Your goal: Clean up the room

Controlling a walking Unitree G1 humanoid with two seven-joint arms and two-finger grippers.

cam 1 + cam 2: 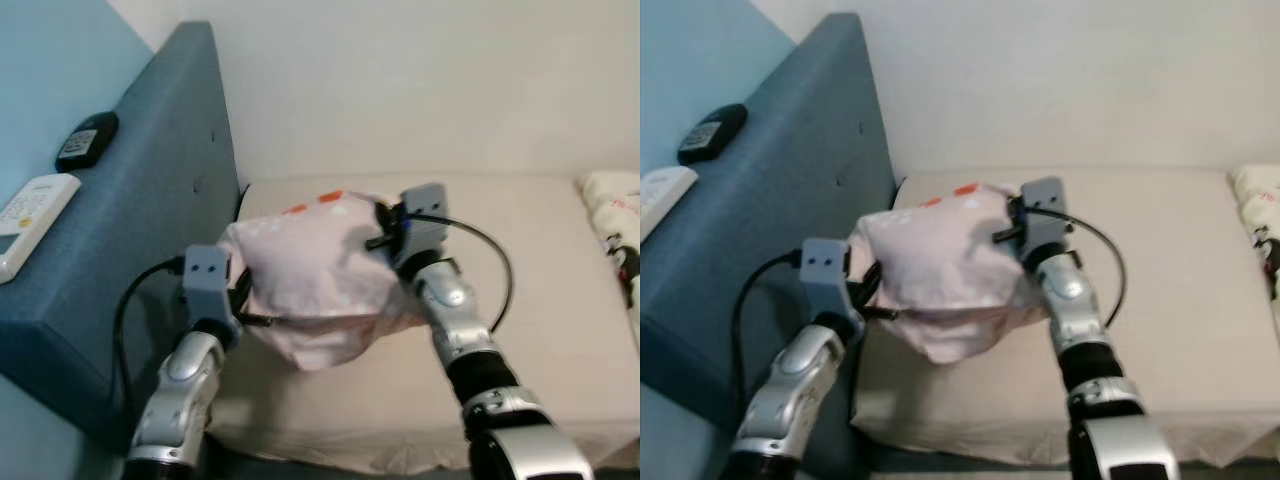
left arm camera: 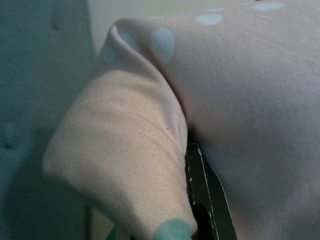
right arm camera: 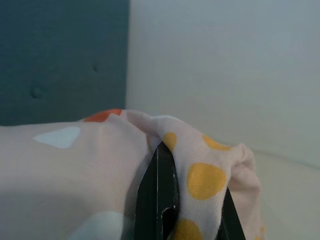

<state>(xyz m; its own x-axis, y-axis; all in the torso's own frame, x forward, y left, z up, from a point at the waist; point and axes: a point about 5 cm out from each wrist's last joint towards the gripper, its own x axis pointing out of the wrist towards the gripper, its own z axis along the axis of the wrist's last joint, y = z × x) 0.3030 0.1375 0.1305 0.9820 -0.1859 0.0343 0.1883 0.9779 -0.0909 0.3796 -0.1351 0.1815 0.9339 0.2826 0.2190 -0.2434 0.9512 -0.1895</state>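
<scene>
A pale pink pillow (image 1: 315,280) with white, orange and yellow dots hangs in the air above the head end of the beige mattress (image 1: 560,300). My left gripper (image 1: 243,295) is shut on its left corner, next to the blue headboard (image 1: 150,200). In the left wrist view the pillow's fabric (image 2: 125,150) folds over one black finger (image 2: 202,200). On the pillow's upper right corner my right gripper (image 1: 385,232) is shut as well. The right wrist view has dotted cloth (image 3: 202,182) pinched between the black fingers (image 3: 159,195).
On the headboard's flat top lie a white remote (image 1: 30,220) and a black remote (image 1: 88,138). A cream wall runs behind the bed. Patterned bedding (image 1: 615,215) lies at the mattress's far right edge.
</scene>
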